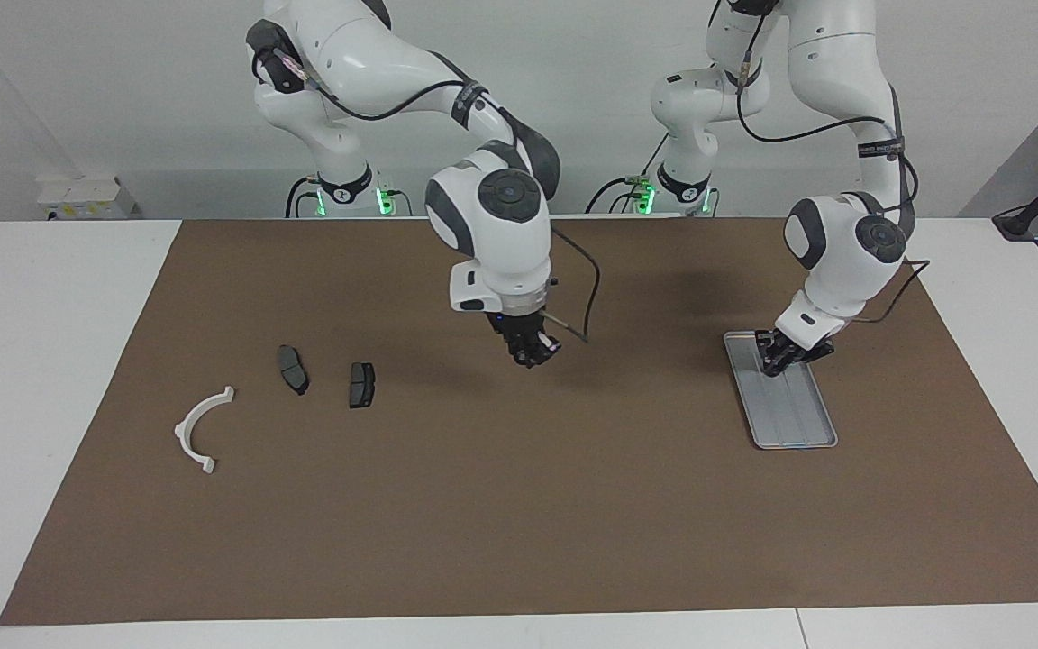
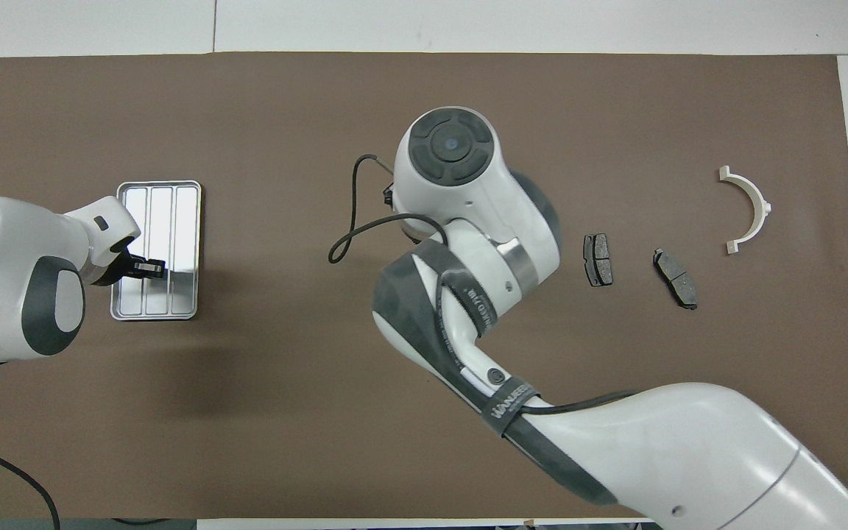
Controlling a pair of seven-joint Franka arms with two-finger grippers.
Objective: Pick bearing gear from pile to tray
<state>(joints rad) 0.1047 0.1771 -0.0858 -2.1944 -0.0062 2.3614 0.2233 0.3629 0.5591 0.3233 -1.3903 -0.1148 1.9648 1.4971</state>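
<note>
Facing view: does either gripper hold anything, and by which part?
It cannot be told. The right gripper hangs over the mat; the left gripper, shut, is over the tray. No held part shows in either.

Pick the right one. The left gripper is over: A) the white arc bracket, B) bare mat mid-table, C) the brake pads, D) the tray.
D: the left gripper hangs over the tray at its end nearer the robots, shut.
</note>
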